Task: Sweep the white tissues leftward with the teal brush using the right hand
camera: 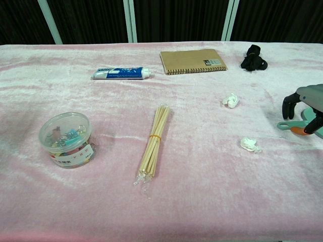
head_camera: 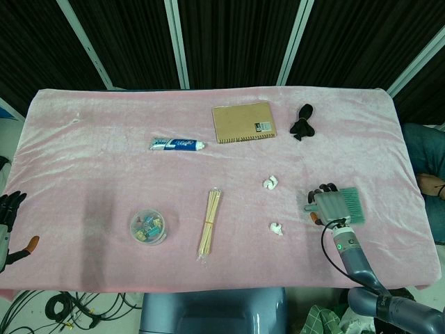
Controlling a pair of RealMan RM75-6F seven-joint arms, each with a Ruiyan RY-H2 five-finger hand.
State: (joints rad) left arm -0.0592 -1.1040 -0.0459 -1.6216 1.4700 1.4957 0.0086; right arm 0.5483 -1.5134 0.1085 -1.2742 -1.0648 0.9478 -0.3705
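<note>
Just left of right hand (head_camera: 328,206): two white tissues (head_camera: 277,228), near, untouched. Hand sat over teal brush (head_camera: 353,206), fingers curled down around it; full grasp unclear. Left hand (head_camera: 8,212) idle, fingers apart. Advice: firm up grip, bristles flat on cloth, one stroke left.

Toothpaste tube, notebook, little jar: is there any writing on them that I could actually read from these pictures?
Nothing can be read.
Toothpaste tube: blue and white print, blurred.
Notebook: small dark sticker in one corner, too small to read.
Plastic jar: white label with red marks, not legible.
Tissues, sticks, black cloth: no text shows.
</note>
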